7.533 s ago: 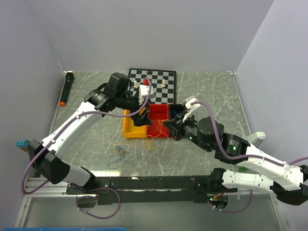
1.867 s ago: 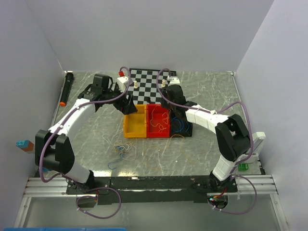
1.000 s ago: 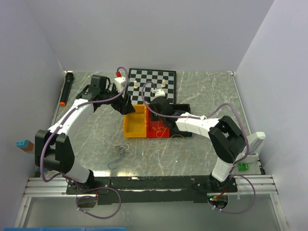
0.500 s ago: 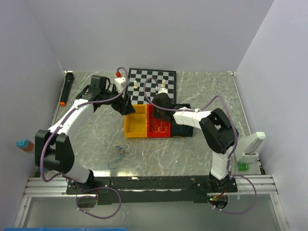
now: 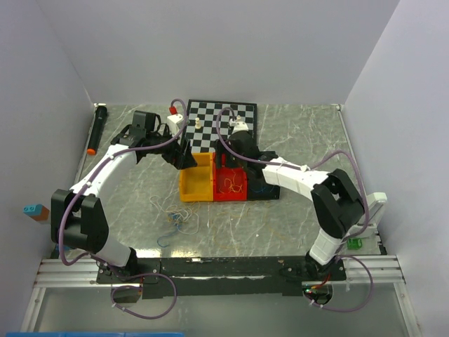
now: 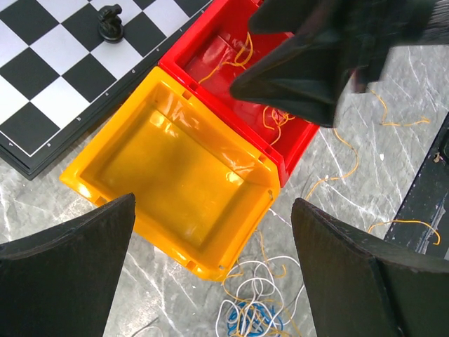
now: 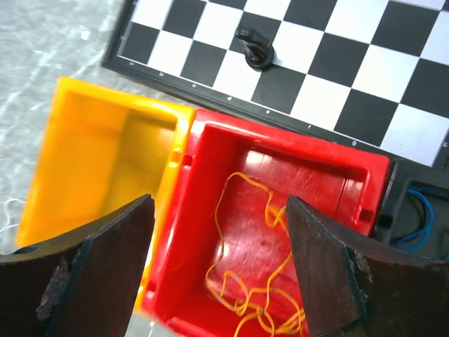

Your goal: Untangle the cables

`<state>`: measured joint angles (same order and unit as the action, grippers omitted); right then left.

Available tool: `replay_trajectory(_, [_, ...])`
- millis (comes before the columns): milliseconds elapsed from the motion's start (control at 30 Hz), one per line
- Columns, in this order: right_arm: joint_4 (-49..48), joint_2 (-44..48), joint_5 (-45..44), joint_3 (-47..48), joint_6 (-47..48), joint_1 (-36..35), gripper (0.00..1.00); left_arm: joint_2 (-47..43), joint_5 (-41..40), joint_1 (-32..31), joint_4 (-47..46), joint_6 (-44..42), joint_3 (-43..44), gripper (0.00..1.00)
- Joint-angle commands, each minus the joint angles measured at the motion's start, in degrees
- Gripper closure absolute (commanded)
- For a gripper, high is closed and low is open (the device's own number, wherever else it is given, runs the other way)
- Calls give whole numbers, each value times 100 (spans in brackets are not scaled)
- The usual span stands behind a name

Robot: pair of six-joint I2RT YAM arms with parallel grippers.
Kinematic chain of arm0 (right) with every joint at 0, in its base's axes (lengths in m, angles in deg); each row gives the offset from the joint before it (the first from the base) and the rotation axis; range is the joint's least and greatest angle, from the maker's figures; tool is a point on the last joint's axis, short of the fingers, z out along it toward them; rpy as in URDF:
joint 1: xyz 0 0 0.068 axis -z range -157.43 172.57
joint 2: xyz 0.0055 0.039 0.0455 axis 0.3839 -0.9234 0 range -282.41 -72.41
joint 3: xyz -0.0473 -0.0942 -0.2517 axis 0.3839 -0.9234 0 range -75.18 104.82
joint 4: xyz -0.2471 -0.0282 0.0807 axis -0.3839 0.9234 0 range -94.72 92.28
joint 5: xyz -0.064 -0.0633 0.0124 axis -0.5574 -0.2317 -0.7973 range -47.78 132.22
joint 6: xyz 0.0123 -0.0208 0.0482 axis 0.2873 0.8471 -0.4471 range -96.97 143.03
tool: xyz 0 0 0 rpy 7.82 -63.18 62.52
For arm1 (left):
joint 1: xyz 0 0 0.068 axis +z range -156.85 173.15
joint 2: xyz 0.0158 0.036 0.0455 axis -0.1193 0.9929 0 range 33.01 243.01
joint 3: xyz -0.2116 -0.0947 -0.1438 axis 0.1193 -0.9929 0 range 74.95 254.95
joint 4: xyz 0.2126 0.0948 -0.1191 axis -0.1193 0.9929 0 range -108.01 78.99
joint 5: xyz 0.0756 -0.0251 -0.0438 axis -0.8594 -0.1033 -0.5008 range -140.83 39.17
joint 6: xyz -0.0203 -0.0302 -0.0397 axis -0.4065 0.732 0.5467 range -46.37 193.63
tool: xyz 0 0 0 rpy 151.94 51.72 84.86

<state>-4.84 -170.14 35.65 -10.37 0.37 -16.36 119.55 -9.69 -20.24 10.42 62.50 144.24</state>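
1. Left end effector [image 6: 212, 210] over yellow bin [image 6: 175, 175], right end effector [image 7: 219, 203] over red bin [image 7: 295, 140], both spread and empty; so close, they may collide.
2. Orange cable [image 7: 242, 281] in red bin may slip a pinch.
3. Tangle [image 5: 175, 219] on desk [image 5: 126, 203], nearer, could snag.

Seen from my remote console: a curly orange-yellow wire [image 7: 242, 298] lies looped loosely inside the red bin [image 7: 280, 144], while a blue wire [image 7: 421, 210] curls in the black tray [image 7: 390, 203] at its three o'clock. On the worktop [image 5: 295, 133], at seven o'clock from the yellow bin [image 5: 196, 184], a clump [image 5: 175, 221] of whitish, blue and orange strands sits tangled.
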Motion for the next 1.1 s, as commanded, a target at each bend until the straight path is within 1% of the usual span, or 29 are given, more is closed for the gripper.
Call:
replay_trajectory(0, [196, 658, -134, -162, 77, -61, 18, -102, 131, 29, 40, -73, 198, 4])
replay_trajectory(133, [302, 1255, -248, -486, 165, -184, 21, -146, 113, 38, 58, -64, 207, 3])
replay_trajectory(233, [381, 1843, -293, -1022, 217, -281, 21, -146, 131, 29, 102, -82, 224, 3])
replay_trajectory(333, [556, 2450, -65, -1742, 226, -447, 19, -164, 148, 29, 146, -90, 251, 3])
replay_trajectory(433, [715, 3065, 50, -2436, 113, -798, 16, -147, 122, 29, 225, -143, 303, 3])
replay_trajectory(533, [934, 3524, 200, -2894, -124, -1089, 12, -155, 69, 29, 365, -213, 391, 3])
replay_trajectory(600, [1031, 3647, 16, -3149, -396, -1273, 10, -155, 43, 29, 409, -266, 409, 3])
replay_trajectory(633, [840, 3700, -141, -3299, -476, -1431, 9, -155, 25, 29, 409, -284, 409, 3])
replay_trajectory(667, [638, 3674, -213, -3474, -512, -1572, 8, -147, 25, 38, 409, -301, 409, 3])
replay_trajectory(733, [522, 3412, -353, -3502, -591, -1617, 9, -76, 16, 29, 427, -293, 427, 3])
replay_trajectory(900, [689, 2287, -880, -2923, -653, -1740, 14, 38, -19, 29, 559, -354, 444, 3])
replay_trajectory(967, [496, 2049, -1100, -2887, -521, -1845, 15, 12, -54, 29, 568, -389, 418, 3])
replay_trajectory(1067, [233, 1925, -1189, -2922, -293, -1942, 16, -6, -63, 29, 629, -442, 400, 3])
